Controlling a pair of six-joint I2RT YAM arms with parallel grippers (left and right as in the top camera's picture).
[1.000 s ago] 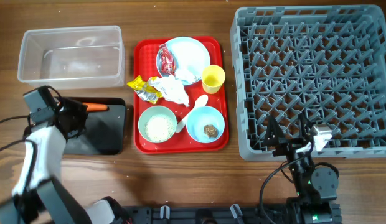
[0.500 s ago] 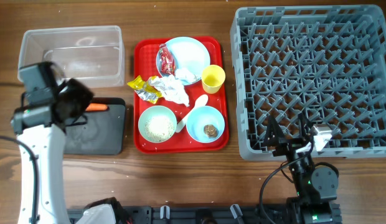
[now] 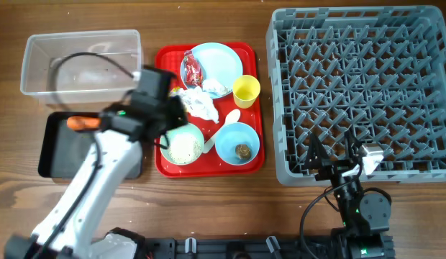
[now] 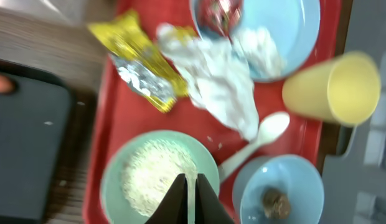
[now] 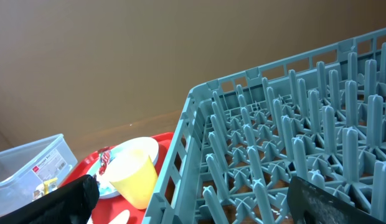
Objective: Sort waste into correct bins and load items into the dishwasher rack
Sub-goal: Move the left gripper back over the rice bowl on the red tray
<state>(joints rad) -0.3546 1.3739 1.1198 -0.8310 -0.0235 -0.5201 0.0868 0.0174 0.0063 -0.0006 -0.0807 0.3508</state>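
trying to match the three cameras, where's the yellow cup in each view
Overhead: yellow cup at the upper middle, on the red tray's right side.
Left wrist: right edge, upper half.
Right wrist: lower left, beside the dishwasher rack.
Shared landmark: the light-blue plate beside it.

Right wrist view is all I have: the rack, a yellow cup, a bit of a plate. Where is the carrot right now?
Observer: The carrot lies in the black tray, near its far left corner.
Operator: Okay, and where is the left gripper?
Observer: The left gripper hangs over the green bowl that holds the rice. Its fingers are close together with nothing between them.
Operator: Is anything loaded in the part of the rack I can't see?
Observer: No. From overhead, the whole rack shows only its own pegs, with no dishes in it.
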